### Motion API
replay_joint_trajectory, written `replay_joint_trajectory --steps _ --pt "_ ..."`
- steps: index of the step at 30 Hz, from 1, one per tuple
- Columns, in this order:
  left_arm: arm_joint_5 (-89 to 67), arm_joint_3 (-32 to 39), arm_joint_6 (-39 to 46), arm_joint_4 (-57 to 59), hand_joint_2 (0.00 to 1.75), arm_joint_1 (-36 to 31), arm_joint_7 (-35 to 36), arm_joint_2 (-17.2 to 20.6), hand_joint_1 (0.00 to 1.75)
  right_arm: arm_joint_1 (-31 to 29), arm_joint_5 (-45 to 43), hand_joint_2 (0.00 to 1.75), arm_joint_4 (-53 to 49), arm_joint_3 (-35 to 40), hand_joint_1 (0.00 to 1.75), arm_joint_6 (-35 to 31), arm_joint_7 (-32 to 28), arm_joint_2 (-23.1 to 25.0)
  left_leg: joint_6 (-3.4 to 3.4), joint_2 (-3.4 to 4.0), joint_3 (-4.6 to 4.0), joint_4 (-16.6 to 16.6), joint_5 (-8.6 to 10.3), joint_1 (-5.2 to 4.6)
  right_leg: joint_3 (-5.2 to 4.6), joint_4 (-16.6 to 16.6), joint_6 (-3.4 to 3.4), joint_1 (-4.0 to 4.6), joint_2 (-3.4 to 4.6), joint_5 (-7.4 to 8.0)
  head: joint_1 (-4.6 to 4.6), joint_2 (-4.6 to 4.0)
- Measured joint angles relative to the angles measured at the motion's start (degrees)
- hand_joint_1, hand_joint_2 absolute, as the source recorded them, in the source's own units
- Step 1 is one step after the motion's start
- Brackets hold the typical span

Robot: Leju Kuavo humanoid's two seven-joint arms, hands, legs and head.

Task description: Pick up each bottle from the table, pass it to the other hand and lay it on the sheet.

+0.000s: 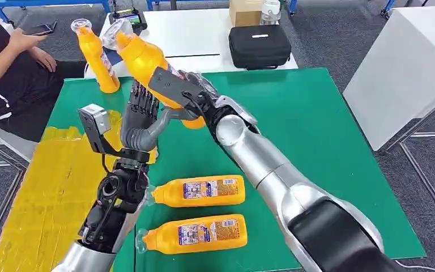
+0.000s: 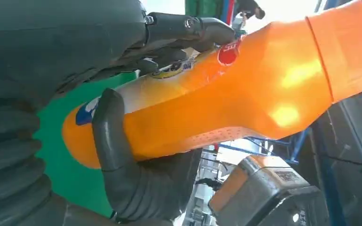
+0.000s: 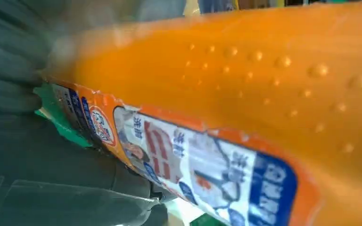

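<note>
Head view, reading left to right: a person sits at the far left, and the yellow sheet (image 1: pixel 45 192) lies along the left side of the green desk (image 1: pixel 328 141). One bottle (image 1: pixel 99 62) stands upright near the desk's far edge. Your left hand (image 1: pixel 141 116) is raised above the desk with its fingers open around the lower body of the held bottle (image 1: pixel 144 59), which tilts up and away; the left wrist view confirms thumb and fingers not yet closed on it. Your right hand (image 1: pixel 190 96) is clamped on the same bottle from the other side. Two more bottles (image 1: pixel 201 191) (image 1: pixel 195 232) lie flat on the green nearer you.

This looks like the handover itself, both hands at one bottle but only the right holding it. Next, close the left hand on the bottle, then let the right hand loosen and clear before you swing left and lower the bottle flat onto the sheet
</note>
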Motion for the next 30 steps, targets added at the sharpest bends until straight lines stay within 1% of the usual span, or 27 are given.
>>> replay_joint_trajectory --steps 8,15,24,30 --pt "0.7 -0.5 1.0 0.8 1.75 -0.5 1.8 -0.1 0.0 -1.0 -1.3 1.75 0.0 5.3 1.75 -1.1 1.3 -0.7 0.0 0.05 -0.01 0.0 0.0 -0.01 -0.02 0.0 0.0 0.0 0.05 0.0 0.0 0.0" --pt "-1.7 -0.8 4.0 2.4 1.75 -3.1 4.8 0.1 0.0 -1.2 -2.1 1.75 -3.1 10.7 1.75 -1.9 2.3 -1.0 0.0 0.08 -0.03 0.0 0.0 0.01 -0.05 0.0 -0.01 0.0 0.15 0.01 -0.02 0.0" --pt "-3.6 -0.1 4.0 4.4 1.75 -5.1 7.0 0.8 0.0 -0.5 1.8 1.75 -4.5 14.3 1.75 -3.9 2.5 -1.5 -0.01 0.08 -0.04 0.0 0.01 0.0 -0.04 0.0 -0.01 0.0 0.15 0.01 0.0 0.0" --pt "-2.3 0.8 3.8 4.6 1.75 -5.3 7.0 0.8 0.0 0.4 -0.7 1.75 -5.8 16.6 1.75 -4.1 2.6 -2.0 -0.01 0.08 -0.03 0.0 0.0 0.0 -0.05 0.0 -0.01 0.0 0.16 0.01 0.0 0.0"
